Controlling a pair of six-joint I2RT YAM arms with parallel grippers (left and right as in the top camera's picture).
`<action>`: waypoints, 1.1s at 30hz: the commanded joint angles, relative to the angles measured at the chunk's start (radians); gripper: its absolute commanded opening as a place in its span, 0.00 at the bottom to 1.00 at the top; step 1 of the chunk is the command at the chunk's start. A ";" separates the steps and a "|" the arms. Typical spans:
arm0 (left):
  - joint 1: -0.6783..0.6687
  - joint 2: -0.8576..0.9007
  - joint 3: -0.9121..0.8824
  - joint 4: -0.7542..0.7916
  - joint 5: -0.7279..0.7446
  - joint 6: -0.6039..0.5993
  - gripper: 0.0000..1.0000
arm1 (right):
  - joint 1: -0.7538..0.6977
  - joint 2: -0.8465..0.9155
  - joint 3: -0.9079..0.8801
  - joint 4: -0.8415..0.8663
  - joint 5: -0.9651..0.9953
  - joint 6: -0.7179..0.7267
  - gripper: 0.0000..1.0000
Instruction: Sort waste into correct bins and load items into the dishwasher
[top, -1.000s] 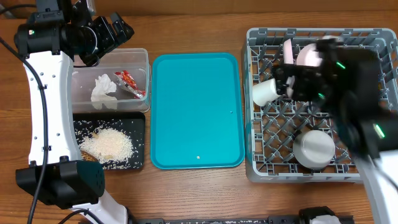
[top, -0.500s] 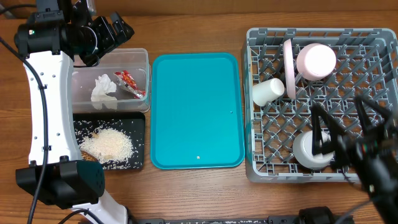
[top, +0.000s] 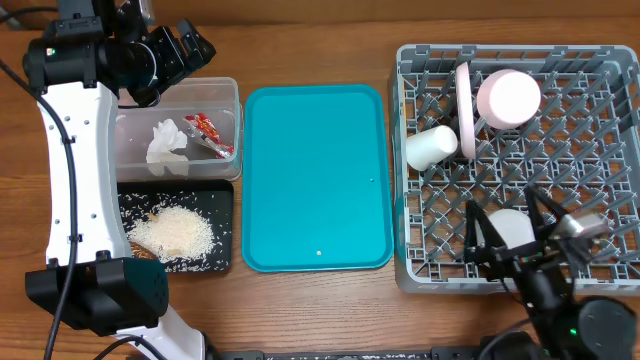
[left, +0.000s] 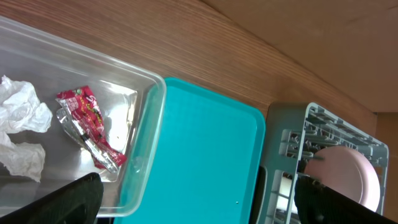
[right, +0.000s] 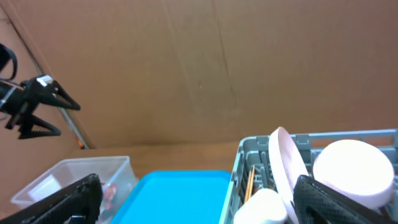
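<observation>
My right end effector (top: 498, 198) is still over the dish rack (top: 500, 52), jaws wide and empty like the left end effector (top: 190, 50). The plate (top: 465, 100) and cup (top: 430, 147) sit racked, so loading looks done.

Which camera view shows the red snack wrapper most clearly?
The left wrist view: the red snack wrapper lies close and large, print visible. Overhead shows it small in the clear tub. Right wrist shows only a reddish blur there.

Teal, grey and pink on a wood-grain table (top: 300, 300)
A teal tray (top: 318, 180); grey rack (top: 500, 52) (grid-patterned); pink plate (top: 465, 100); white cup (top: 431, 147); shiny red wrapper (top: 214, 137); black tray (top: 225, 200), whitish rice (top: 178, 233).
</observation>
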 joint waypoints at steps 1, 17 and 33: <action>-0.002 -0.008 0.013 -0.001 -0.006 0.030 1.00 | 0.004 -0.080 -0.134 0.112 0.014 -0.005 1.00; -0.002 -0.008 0.013 -0.001 -0.006 0.030 1.00 | 0.002 -0.198 -0.455 0.415 0.144 -0.006 1.00; -0.002 -0.008 0.013 0.000 -0.006 0.030 1.00 | 0.003 -0.197 -0.541 0.283 0.147 -0.237 1.00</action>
